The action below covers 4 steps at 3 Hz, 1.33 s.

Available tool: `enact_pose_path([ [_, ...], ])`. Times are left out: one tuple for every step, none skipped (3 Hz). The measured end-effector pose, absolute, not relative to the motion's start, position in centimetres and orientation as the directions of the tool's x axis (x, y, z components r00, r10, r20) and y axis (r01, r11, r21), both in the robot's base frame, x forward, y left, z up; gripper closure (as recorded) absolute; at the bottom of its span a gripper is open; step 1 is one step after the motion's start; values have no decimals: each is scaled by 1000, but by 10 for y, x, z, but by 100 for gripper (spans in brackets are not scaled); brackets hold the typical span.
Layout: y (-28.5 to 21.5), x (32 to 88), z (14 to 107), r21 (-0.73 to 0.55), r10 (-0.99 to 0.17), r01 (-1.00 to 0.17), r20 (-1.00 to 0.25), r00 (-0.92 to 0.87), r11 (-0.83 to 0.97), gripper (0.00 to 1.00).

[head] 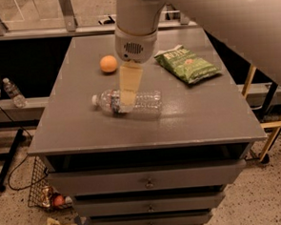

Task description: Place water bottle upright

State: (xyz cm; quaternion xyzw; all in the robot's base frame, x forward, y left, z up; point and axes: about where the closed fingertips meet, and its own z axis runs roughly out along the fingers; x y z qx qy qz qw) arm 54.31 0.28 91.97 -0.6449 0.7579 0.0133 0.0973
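The water bottle (142, 103) lies on its side near the middle of the grey table (202, 115), white cap pointing left, with its red, white and blue label band near the cap end. My gripper (128, 100) hangs from the white arm directly over the bottle's label part, its pale fingers (129, 84) hanging above the bottle and hiding part of it from view.
An orange (108, 64) sits at the back left of the table. A green chip bag (186, 63) lies at the back right. Another small bottle (13, 92) stands on a low ledge at the left. A wire basket (46, 193) with items sits on the floor.
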Motion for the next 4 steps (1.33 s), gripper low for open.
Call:
enact_pose_path([
  [44, 535, 906, -85, -990, -993, -124, -70, 81, 0],
  [69, 528, 890, -68, -996, -997, -91, -26, 33, 0],
  [71, 530, 872, -70, -998, -997, -58, -39, 43, 0],
  [61, 539, 866, -77, -996, -994, -53, -73, 77, 0],
])
